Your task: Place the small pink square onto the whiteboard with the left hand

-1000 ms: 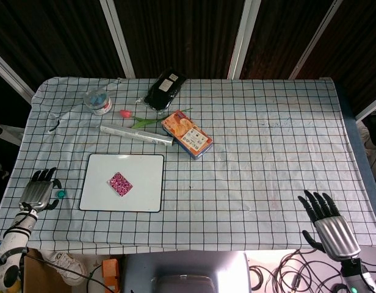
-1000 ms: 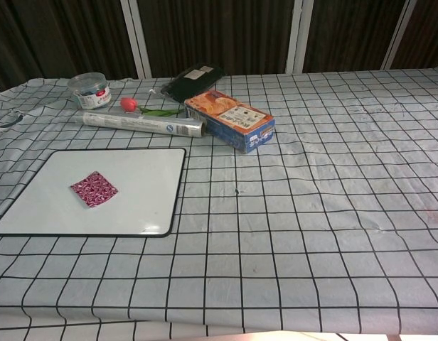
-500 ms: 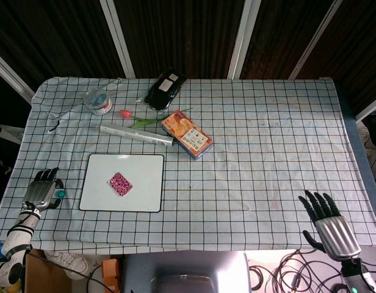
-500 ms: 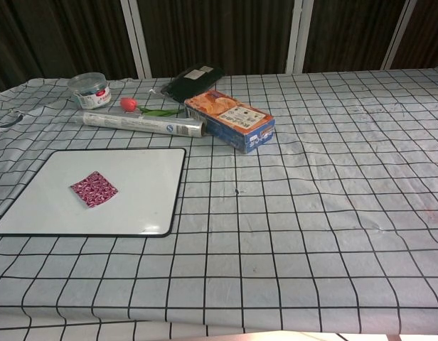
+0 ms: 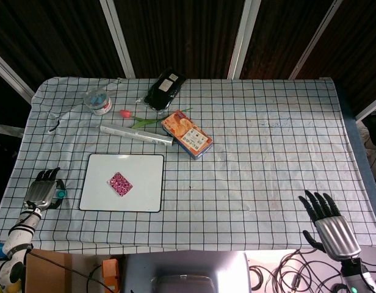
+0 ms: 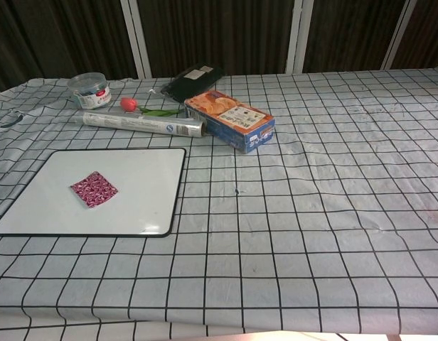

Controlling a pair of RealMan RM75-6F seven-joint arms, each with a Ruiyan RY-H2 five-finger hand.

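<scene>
The small pink patterned square lies flat on the whiteboard, left of its middle. My left hand rests at the table's left edge, apart from the board, fingers spread and holding nothing; a small teal object sits beside it. My right hand hovers at the near right corner, fingers spread, empty. Neither hand shows in the chest view.
Behind the board lie a silver tube, a pink tulip, an orange box, a black package and a small round tub. A cable loop lies at the far left.
My left hand has sunk slightly. The pink square and the right hand have not moved.
</scene>
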